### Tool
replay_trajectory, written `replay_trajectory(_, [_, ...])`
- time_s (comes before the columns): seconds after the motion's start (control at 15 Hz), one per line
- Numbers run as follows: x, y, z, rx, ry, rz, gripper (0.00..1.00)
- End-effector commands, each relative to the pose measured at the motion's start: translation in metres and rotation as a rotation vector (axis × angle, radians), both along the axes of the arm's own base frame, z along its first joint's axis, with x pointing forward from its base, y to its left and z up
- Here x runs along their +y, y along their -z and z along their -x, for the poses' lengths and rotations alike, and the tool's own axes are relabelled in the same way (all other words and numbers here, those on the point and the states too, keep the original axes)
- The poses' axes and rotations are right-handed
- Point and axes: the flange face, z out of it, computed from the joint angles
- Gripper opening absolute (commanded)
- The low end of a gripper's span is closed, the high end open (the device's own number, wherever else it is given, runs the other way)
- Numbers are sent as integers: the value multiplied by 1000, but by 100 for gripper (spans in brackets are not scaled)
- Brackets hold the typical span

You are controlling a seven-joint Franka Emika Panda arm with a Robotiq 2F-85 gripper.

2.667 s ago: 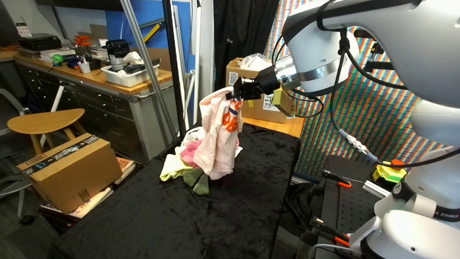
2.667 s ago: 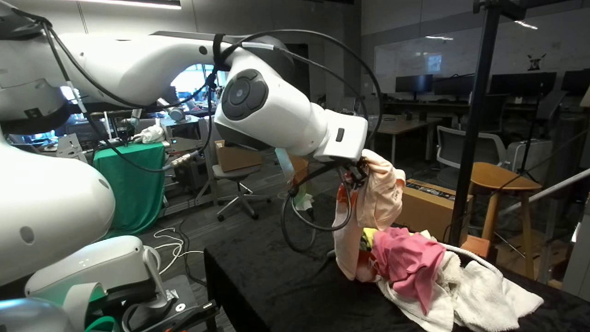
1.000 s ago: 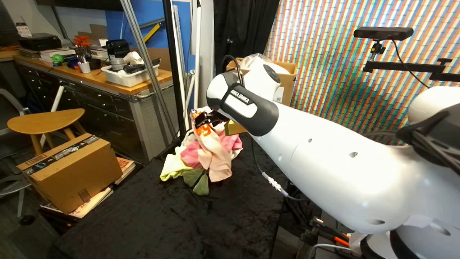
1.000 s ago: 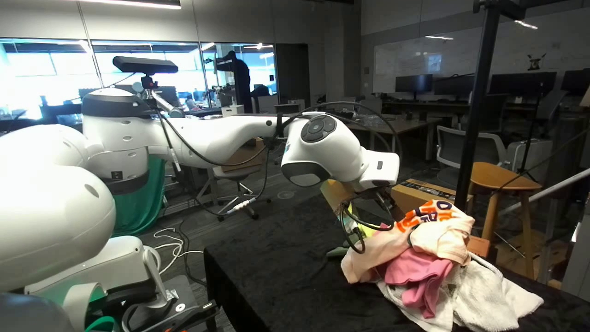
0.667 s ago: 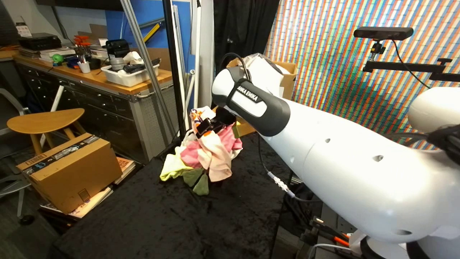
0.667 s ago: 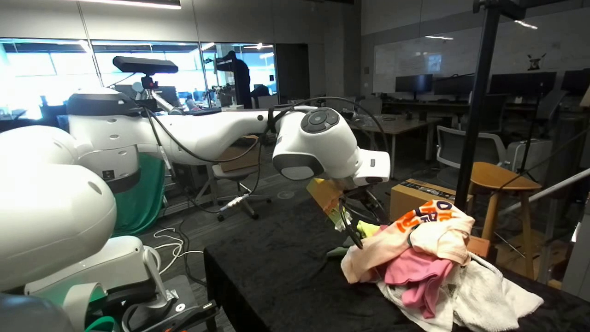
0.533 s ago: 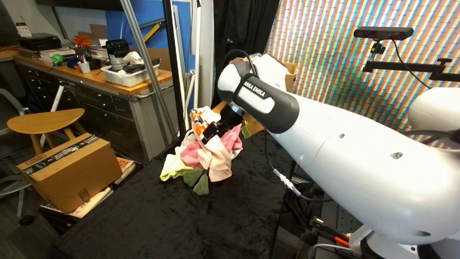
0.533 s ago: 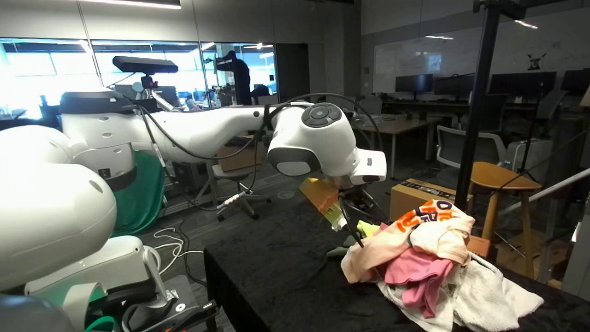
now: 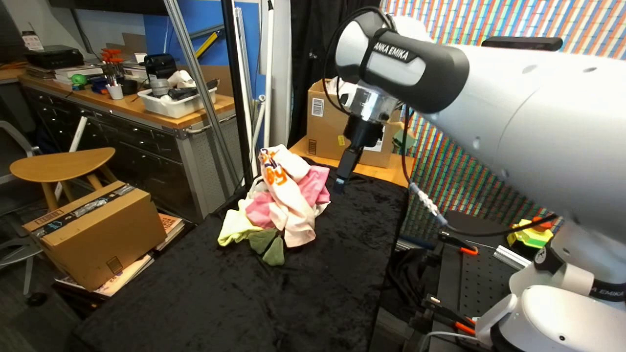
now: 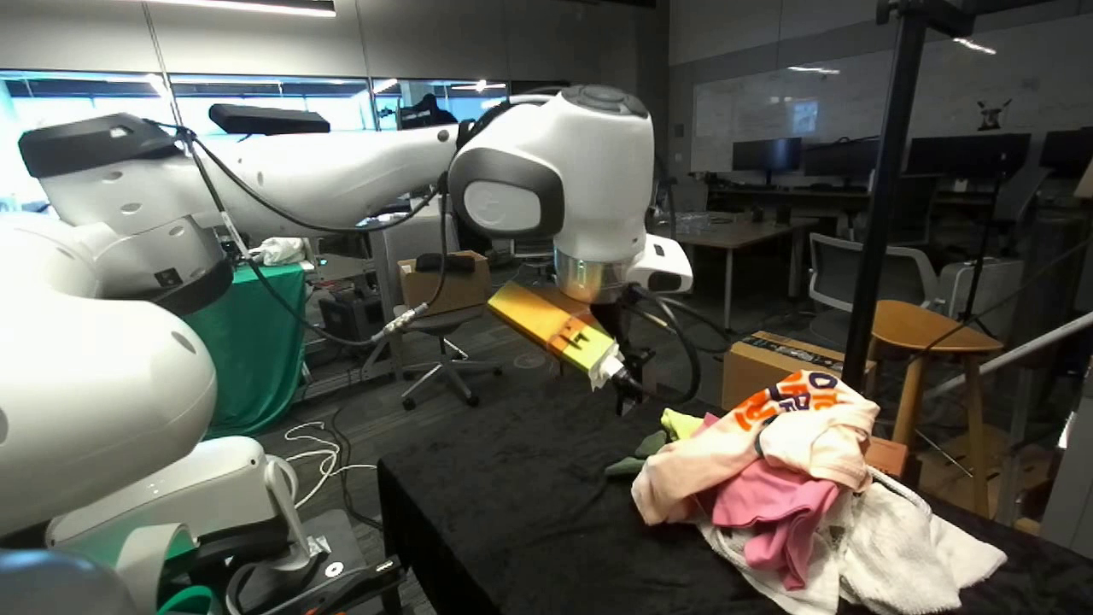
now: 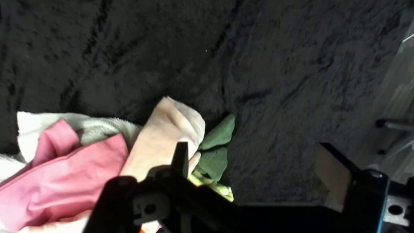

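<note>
My gripper [image 11: 254,145] stands wide open with nothing between its fingers, pointing down over the black cloth in the wrist view. In an exterior view the gripper [image 9: 341,183] hangs above the table, apart from the clothes heap. A pale peach garment with orange and dark lettering [image 9: 288,200] is draped over the top of that heap. Under and around it lie pink cloth [image 10: 773,512], white towelling [image 10: 905,547], a yellow-green piece [image 9: 235,227] and dark green pieces [image 9: 275,252]. In the wrist view the peach garment [image 11: 155,145] is partly hidden behind a finger.
A black velvety cloth [image 9: 313,303] covers the table. A dark upright post [image 10: 879,188] rises behind the heap. A cardboard box [image 9: 323,132] stands beyond the table's far edge, and another box [image 9: 98,234] stands beside the table. A cable [image 10: 692,367] loops beside the gripper.
The peach garment, earlier hanging from my gripper, now rests on the heap, released. The gripper has moved down and back from the clothes and turned to point downward.
</note>
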Motion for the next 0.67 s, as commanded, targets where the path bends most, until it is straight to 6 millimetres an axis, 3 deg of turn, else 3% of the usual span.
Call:
replay_trajectory(0.0, [-19, -42, 25, 81, -94, -10, 100])
replay_trajectory(0.6, [-57, -104, 85, 156, -221, 74, 100])
